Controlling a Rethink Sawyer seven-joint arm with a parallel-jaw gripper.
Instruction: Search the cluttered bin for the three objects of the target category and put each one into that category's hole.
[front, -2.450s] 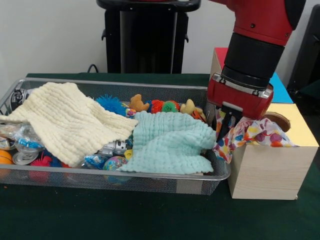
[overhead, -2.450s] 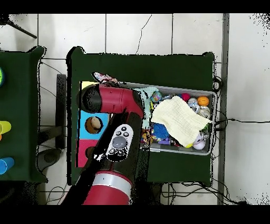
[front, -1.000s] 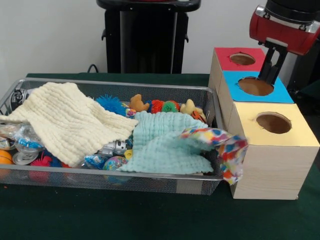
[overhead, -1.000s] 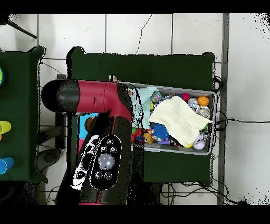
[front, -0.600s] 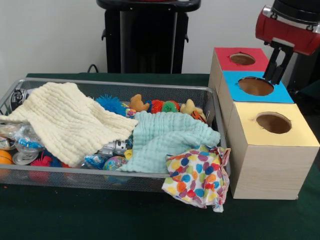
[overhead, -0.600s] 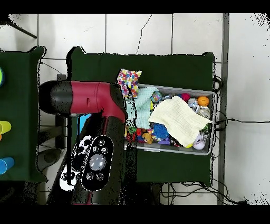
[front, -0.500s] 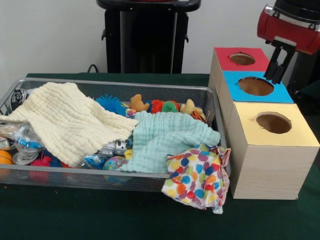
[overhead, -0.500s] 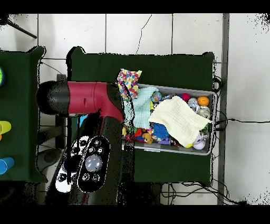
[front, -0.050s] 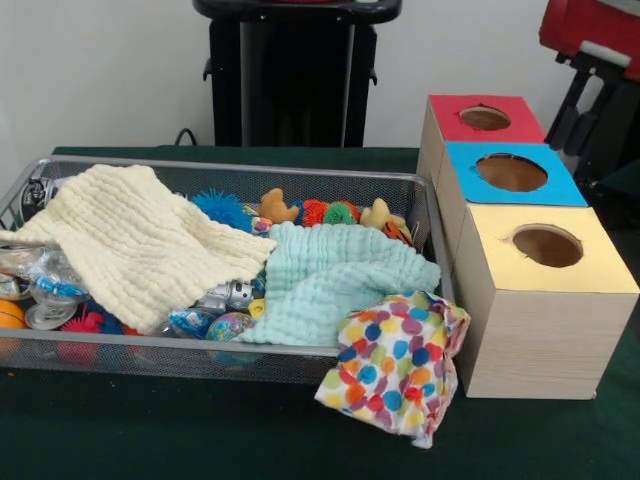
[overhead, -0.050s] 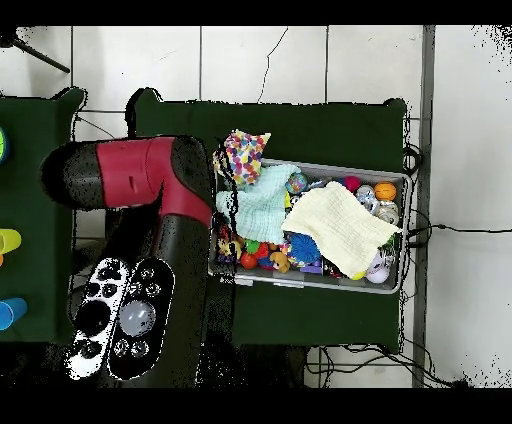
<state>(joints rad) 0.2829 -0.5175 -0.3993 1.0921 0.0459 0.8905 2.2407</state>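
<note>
Front view: we are seeing the spotted cloth (front, -0.050s: 395, 376) draping over the bin (front, -0.050s: 230, 171) rim, unheld; our gripper (front, -0.050s: 578, 112) is hanging apart, and whether it is spread we cannot tell.

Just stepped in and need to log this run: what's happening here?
A Sawyer arm is sorting objects from a cluttered wire bin into a wooden box with red, blue and yellow holes. Nothing is being held. Its end effector is raised off beyond the box. A polka-dot cloth hangs over the bin's front corner beside the box, not in any hole. Cream and mint cloths lie in the bin over small toys.
</note>
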